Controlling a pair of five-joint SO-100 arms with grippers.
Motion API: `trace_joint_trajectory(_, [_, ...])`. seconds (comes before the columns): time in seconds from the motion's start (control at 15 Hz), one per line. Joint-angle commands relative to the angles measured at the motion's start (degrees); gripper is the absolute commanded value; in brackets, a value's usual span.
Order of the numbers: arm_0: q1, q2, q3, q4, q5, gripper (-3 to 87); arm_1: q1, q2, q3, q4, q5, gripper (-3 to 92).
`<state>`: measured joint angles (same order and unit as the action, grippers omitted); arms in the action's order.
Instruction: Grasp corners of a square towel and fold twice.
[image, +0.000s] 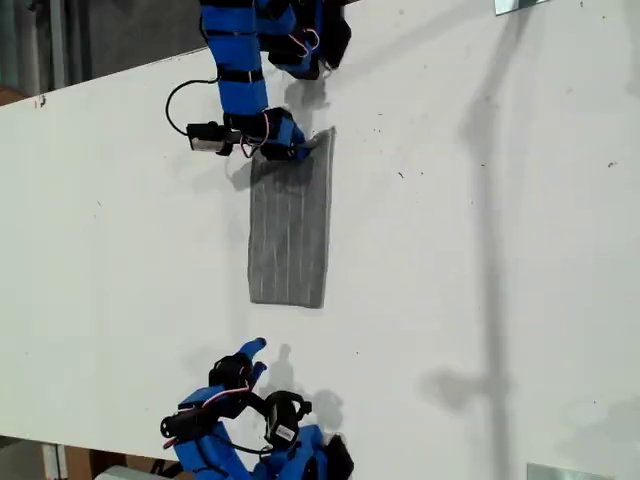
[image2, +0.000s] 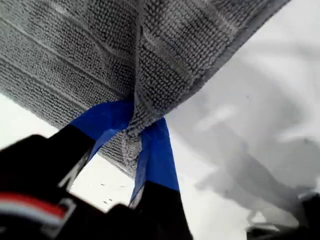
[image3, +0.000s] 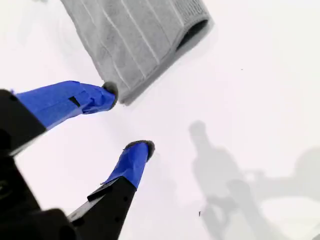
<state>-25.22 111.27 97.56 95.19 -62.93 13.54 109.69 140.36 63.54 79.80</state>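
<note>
The folded towel (image: 290, 225) lies on the white table (image: 480, 250), long axis running between the arms, its far end pinched by my first gripper (image: 292, 148), while my second gripper (image: 255, 357) hangs spread and empty.

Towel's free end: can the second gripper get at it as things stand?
Probably yes. My second gripper is open, with bare table between it and the near end of the towel. My first gripper pinches the far end, out of the way.
</note>
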Motion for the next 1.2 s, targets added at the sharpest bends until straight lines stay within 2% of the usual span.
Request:
trace_joint_trajectory(0.0, [1.67,2.02,-0.88,-1.14,-1.32,19.1,-2.55,10.72,0.09,8.79,7.21,-0.1])
trace_joint_trajectory(0.2, [5.71,1.85,-0.70,-2.55,-4.13,19.1,-4.39,28.65,2.90,20.39,15.47,-0.1])
trace_joint_trajectory(0.27, [7.12,1.67,-0.53,-3.16,-5.10,19.1,-5.71,34.89,3.78,21.62,17.31,-0.1])
trace_joint_trajectory(0.47, [9.76,1.49,-0.62,-4.39,-6.68,19.1,-11.43,37.88,-2.20,27.60,27.60,-0.1])
trace_joint_trajectory(0.67, [11.51,0.26,-0.26,-6.15,-7.38,19.1,-14.24,40.17,-6.50,31.73,33.57,-0.1])
trace_joint_trajectory(0.8, [13.10,-0.70,-0.09,-7.21,-8.00,19.1,-17.93,40.52,-11.60,38.76,38.76,-0.1])
trace_joint_trajectory(1.0, [14.50,-0.79,0.00,-8.09,-9.14,19.1,-16.52,39.11,-16.35,40.61,37.88,-0.1])
trace_joint_trajectory(1.13, [15.56,-0.88,0.88,-9.40,-10.02,19.1,-10.28,32.96,-24.96,41.40,28.39,-0.1])
